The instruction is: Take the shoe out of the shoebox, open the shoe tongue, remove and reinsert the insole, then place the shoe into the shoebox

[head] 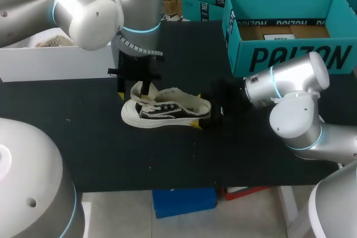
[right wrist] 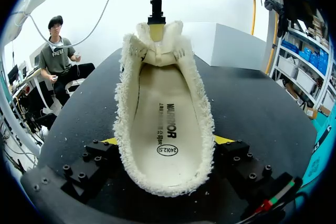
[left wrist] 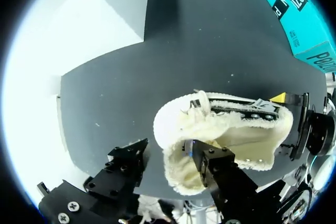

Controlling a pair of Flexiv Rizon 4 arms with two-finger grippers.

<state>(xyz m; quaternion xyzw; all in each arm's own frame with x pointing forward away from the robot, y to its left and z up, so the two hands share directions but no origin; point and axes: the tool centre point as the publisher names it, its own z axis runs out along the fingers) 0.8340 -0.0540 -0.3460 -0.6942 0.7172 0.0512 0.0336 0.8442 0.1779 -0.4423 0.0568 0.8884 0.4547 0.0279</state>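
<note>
A black-and-white sneaker (head: 162,110) with a fleece lining lies on its sole in the middle of the black table (head: 167,160). My right gripper (head: 199,111) grips its heel, one yellow tip on each side. In the right wrist view the shoe (right wrist: 163,103) gapes wide, and the cream insole (right wrist: 164,129) lies flat inside it. My left gripper (head: 136,85) hangs over the toe end, its fingers apart. One finger (left wrist: 210,163) is over the fleece tongue (left wrist: 184,166); the other finger (left wrist: 128,163) is outside the shoe. The teal shoebox (head: 290,32) stands open at the back right.
A white box (head: 56,59) sits at the back left beside my left arm. A second teal box (head: 206,1) stands behind the shoebox. Bare black tabletop stretches in front of the shoe to the near edge.
</note>
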